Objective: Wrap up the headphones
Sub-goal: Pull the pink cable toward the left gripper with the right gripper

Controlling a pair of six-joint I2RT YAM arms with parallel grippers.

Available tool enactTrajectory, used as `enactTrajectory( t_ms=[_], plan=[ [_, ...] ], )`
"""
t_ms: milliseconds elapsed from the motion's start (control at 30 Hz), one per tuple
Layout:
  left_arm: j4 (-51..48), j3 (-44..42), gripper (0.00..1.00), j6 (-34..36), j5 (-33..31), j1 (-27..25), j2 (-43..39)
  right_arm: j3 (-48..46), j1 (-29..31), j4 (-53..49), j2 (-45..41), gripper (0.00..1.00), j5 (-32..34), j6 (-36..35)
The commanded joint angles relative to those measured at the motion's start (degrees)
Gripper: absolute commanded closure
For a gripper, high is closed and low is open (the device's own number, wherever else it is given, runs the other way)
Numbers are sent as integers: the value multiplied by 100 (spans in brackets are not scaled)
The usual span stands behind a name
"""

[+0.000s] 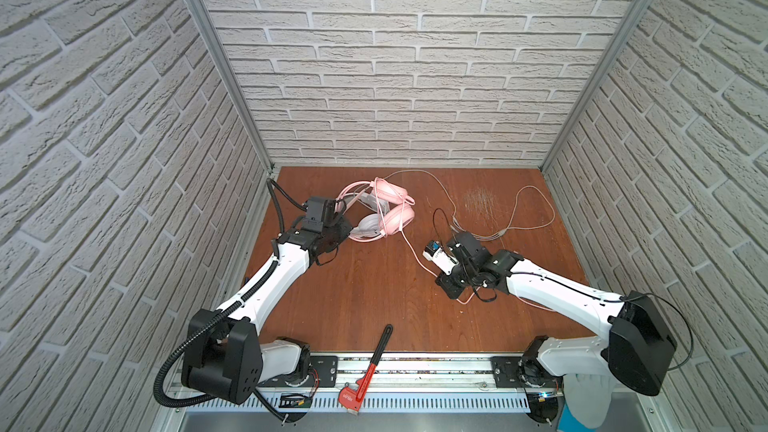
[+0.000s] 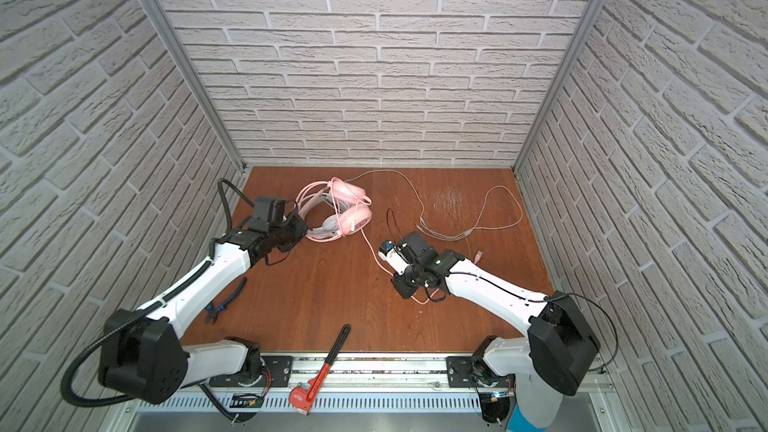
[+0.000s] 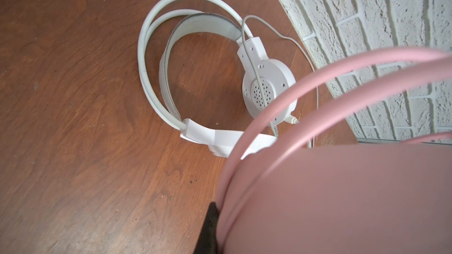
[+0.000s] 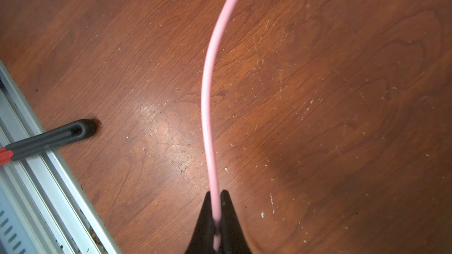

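Note:
The pink headphones (image 1: 392,209) stand near the back wall, left of centre, in both top views. My left gripper (image 1: 347,228) is shut on their headband (image 3: 342,191), which fills the lower right of the left wrist view and hides all but one black finger (image 3: 210,226). Behind the pink band, the white headset (image 3: 195,76) with its grey inner band lies flat on the table. The pink cable (image 1: 411,249) runs from the pink earcups to my right gripper (image 1: 441,280), which is shut on it; in the right wrist view the cable (image 4: 208,81) leaves from between the closed fingertips (image 4: 227,201).
A pale cable (image 1: 528,218) loops over the back right of the wooden table (image 1: 365,292), and a pink plug (image 2: 478,257) lies by the right arm. A red-and-black pipe wrench (image 1: 370,371) rests across the front rail. Blue-handled pliers (image 2: 226,301) lie under the left arm.

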Motion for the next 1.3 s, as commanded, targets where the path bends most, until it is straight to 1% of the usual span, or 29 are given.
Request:
enactTrajectory(
  t_ms=[0, 67, 267, 367, 433, 533, 700, 833, 1033, 1133, 1267],
  plan=[
    [757, 127, 100, -261, 60, 55, -108, 360, 59, -234, 307, 95, 265, -29],
    [750, 138, 100, -294, 69, 56, -108, 457, 83, -277, 477, 95, 275, -93],
    [776, 120, 100, -365, 21, 72, -143, 548, 170, -133, 481, 95, 77, -197],
    [778, 97, 100, -434, -139, 63, -166, 653, 387, -209, 468, 95, 11, -427],
    [802, 55, 100, -465, -270, 39, -251, 726, 526, -258, 440, 95, 50, -469],
    [736, 70, 100, -481, -386, 39, -332, 820, 691, -364, 488, 95, -67, -587],
    [624, 157, 100, -416, -414, 33, -245, 820, 1157, -368, 521, 95, -75, -918],
    [546, 137, 100, -385, -475, 29, -170, 807, 1491, -395, 384, 95, -65, -1117],
    [490, 84, 100, -343, -568, 21, -110, 742, 1598, -521, 142, 95, -101, -1377],
    [326, 141, 100, -262, -724, -27, -40, 780, 1615, -631, -18, 95, -237, -1610],
    [215, 114, 100, -235, -886, -58, 15, 855, 1654, -768, -344, 95, -575, -1989]
  ],
)
